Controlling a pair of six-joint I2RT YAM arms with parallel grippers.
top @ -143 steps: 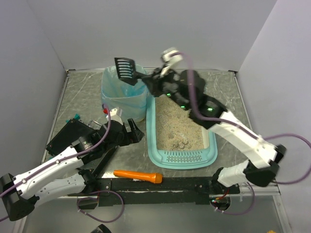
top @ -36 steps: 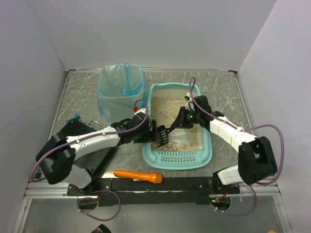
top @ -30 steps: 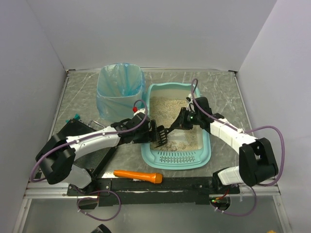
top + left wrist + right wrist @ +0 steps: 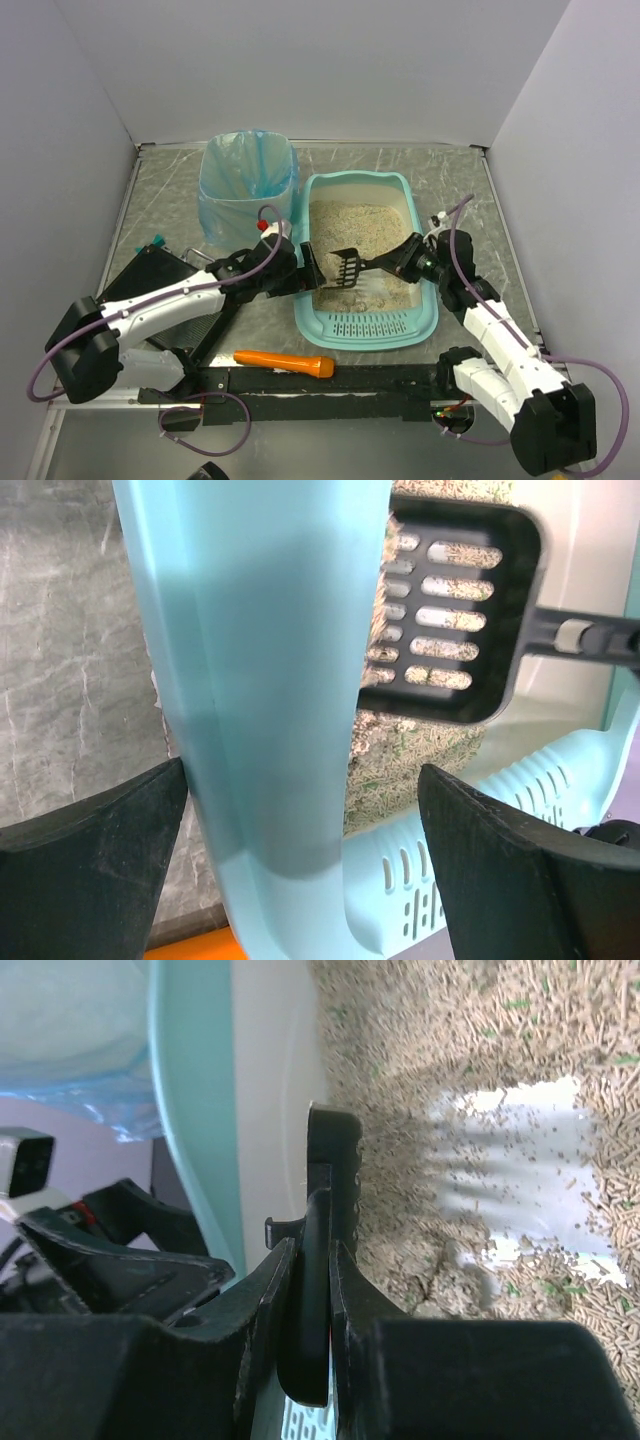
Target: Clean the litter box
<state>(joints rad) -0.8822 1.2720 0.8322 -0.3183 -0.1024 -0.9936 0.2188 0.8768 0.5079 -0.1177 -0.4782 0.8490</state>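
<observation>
We look down from above and behind the arm bases, far enough back to take in the whole table (image 4: 470, 190), the blue-bagged bin (image 4: 248, 185) and the litter box (image 4: 365, 328). Our left wrist view sits very near the box's left wall, facing it from outside, with the wall rising between the fingers of the left gripper (image 4: 300, 775) and the black litter scoop (image 4: 455, 610) beyond. Our right wrist view looks along the right gripper (image 4: 308, 1280) and the scoop's handle, close over the litter (image 4: 480, 1050). All three views share the scoop head and that left wall.
</observation>
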